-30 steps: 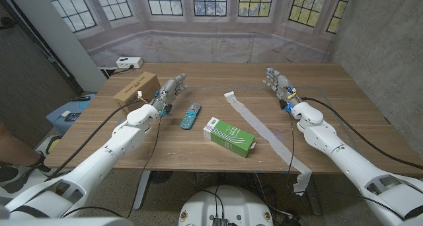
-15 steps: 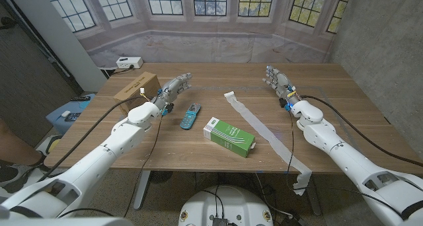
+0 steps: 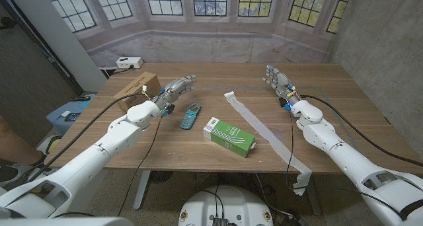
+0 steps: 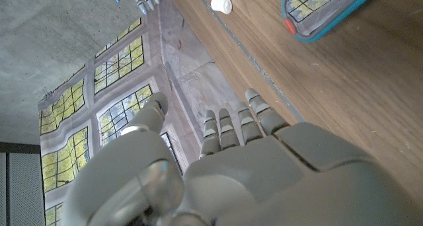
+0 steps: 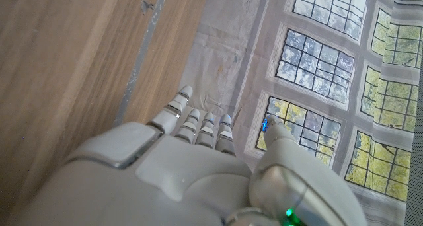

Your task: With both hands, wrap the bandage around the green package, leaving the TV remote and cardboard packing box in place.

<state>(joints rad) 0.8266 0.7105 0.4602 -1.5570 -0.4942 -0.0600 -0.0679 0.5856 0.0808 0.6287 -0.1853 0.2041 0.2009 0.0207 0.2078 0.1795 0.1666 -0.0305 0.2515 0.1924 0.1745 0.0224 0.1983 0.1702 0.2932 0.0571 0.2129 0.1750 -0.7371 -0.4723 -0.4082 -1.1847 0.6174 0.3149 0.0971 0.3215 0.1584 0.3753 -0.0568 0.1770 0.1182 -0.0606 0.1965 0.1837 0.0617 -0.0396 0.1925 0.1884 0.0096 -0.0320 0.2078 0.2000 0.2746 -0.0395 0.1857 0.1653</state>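
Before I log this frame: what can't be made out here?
- Bandage: head view, its end hangs past the table edge; how it ends is unclear.
- Remote: left wrist view, cut off by the picture edge; buttons too small in head view.
- Box: head view, partly behind the left hand.

TV remote [image 3: 191, 115] and cardboard packing box [image 3: 136, 86] crowd the package's [image 3: 229, 136] left.

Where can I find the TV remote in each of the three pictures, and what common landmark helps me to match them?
Head view: the remote lies on the table, between the left hand and the green package.
Left wrist view: its blue-edged end lies on the wood beyond the left hand, cut off by the picture's edge.
Right wrist view: not in this picture.
Shared landmark: the window backdrop behind the table.
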